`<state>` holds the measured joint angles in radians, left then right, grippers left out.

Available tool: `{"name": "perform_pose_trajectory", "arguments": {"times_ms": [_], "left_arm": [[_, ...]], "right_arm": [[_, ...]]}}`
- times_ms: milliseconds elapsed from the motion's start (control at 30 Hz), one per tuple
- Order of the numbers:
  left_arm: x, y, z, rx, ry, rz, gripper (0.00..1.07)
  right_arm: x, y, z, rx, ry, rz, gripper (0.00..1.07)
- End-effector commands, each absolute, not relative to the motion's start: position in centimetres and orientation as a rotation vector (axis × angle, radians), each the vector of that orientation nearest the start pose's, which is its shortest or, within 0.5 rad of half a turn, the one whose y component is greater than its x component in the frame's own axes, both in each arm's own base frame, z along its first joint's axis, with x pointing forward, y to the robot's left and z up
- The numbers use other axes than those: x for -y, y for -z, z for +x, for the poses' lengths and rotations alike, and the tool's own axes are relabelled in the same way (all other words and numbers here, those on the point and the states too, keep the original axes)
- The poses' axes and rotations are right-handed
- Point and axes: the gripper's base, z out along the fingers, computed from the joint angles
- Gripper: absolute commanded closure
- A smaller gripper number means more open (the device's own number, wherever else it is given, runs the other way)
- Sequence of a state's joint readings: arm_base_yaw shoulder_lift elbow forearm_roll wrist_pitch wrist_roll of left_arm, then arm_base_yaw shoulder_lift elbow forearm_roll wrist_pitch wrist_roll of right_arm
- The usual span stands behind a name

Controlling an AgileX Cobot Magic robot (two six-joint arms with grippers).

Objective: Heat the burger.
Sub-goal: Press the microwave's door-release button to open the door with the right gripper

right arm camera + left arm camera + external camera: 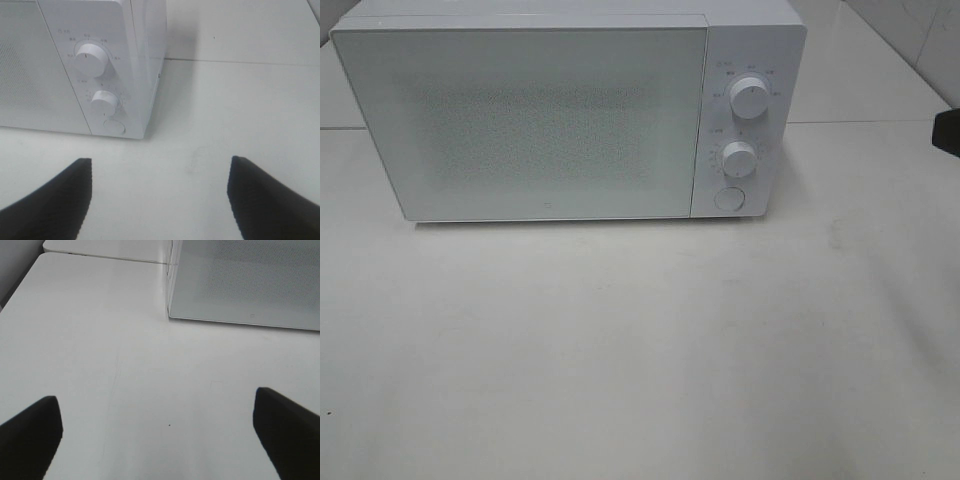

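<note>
Left claw (155, 401) is hanging wide and empty over the white table (100, 340). The microwave (570, 110) is standing shut; a small mark (251, 316) low on its door (500, 130) and the lettering (87, 35) around the upper dial (749, 96) and lower dial (739, 157) are proving too small to read. Each wrist view is showing a side wall (150, 50) of it. Right claw (160, 161) is gaping wide, empty. The burger is appearing in no view.
</note>
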<state>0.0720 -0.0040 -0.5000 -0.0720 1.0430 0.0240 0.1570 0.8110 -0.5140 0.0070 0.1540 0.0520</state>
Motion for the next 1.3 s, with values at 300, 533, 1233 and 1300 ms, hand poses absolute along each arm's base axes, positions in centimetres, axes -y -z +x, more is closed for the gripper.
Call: {"name": "perform_pose_trajectory", "arguments": {"times_ms": [300,533,1233,1300], "left_arm": [[0.6,-27.8,-0.7,-1.996,0.032,-0.051,0.11],[0.6,-27.8,-0.7,-1.996,0.032,-0.051,0.11],[0.6,-27.8,-0.7,-1.996,0.032,-0.051,0.11],[0.6,-27.8,-0.7,-1.996,0.032,-0.051,0.11]], "right_arm": [[-3.3,-28.3,21.2,-1.758,-0.154,-0.080,0.33],[-3.6,-26.6,23.0,-1.730,-0.156,-0.081,0.33],[-9.9,-18.4,22.3,-1.662,-0.076,-0.107,0.33],[-10.6,-17.5,22.1,-1.682,-0.068,-0.107,0.33]]}}
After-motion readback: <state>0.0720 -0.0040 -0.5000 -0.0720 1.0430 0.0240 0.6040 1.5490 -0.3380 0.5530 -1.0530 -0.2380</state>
